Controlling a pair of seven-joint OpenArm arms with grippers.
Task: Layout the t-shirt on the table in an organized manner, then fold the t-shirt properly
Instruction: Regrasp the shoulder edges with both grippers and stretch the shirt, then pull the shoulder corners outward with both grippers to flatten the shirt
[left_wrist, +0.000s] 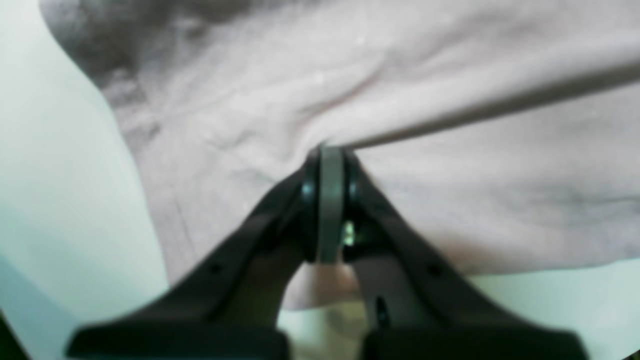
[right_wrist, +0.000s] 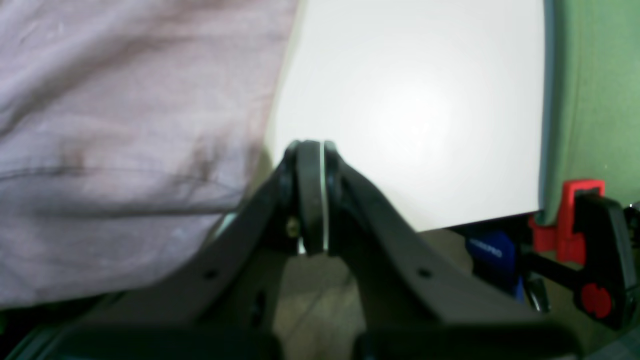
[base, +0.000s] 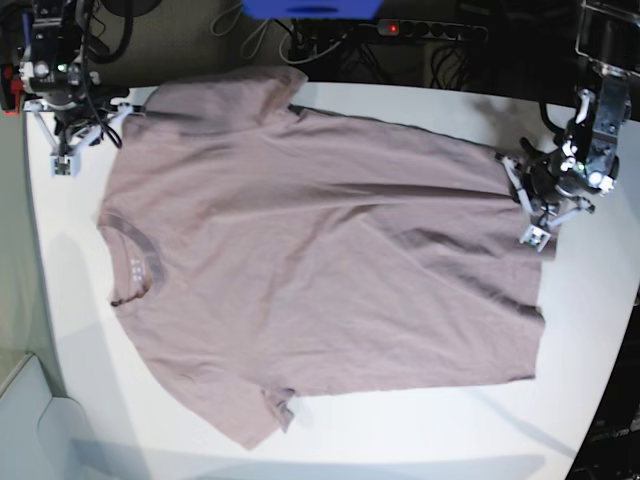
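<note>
The mauve-pink t-shirt (base: 320, 250) lies spread flat on the white table (base: 400, 440), neckline to the left and hem to the right in the base view. My left gripper (base: 527, 203) is at the hem edge. In the left wrist view it (left_wrist: 330, 150) is shut, pinching a fold of the shirt (left_wrist: 400, 75), and a taut crease runs off from its tip. My right gripper (base: 90, 135) is beside the far sleeve. In the right wrist view it (right_wrist: 310, 146) is shut and empty over bare table (right_wrist: 400, 100), just right of the shirt's edge (right_wrist: 125, 125).
A red clamp (right_wrist: 575, 225) and a green surface (right_wrist: 590, 100) sit at the table's edge near my right gripper. A power strip (base: 430, 30), cables and a blue object (base: 310, 8) lie beyond the far edge. The table's curved edge runs along the lower right.
</note>
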